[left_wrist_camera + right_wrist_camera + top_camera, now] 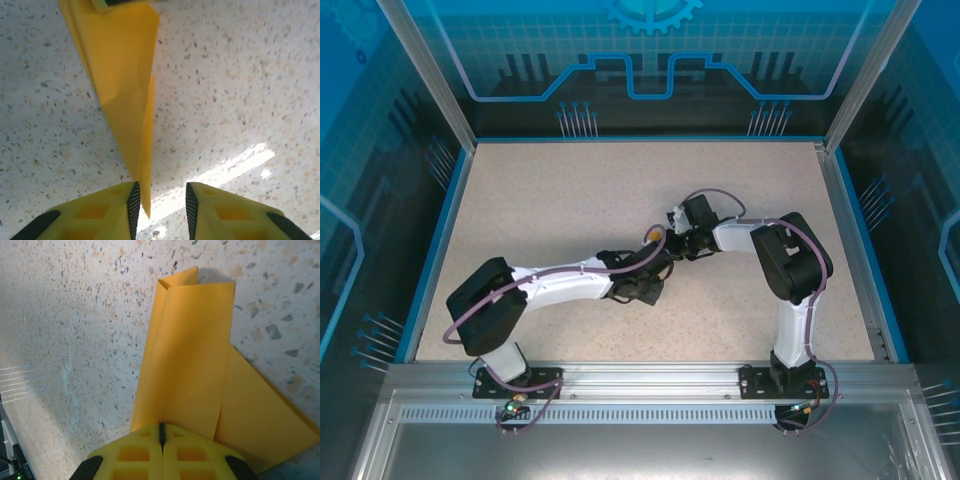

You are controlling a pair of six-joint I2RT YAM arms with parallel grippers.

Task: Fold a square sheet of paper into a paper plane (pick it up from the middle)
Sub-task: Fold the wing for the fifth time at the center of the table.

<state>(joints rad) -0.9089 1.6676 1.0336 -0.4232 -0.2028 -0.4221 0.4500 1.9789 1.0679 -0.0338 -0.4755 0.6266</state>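
Paper plane, long axis running from gripper to gripper over the speckled table. Its pointed tip faces the left gripper and lies within that gripper's narrowly parted jaws. The right gripper, jaws closed, is on the plane's middle, and its 2 fingers hide the paper under them.

The top camera looks down over the whole table from above its near edge, while both wrist cameras hang close above its middle, sharing the paper plane.
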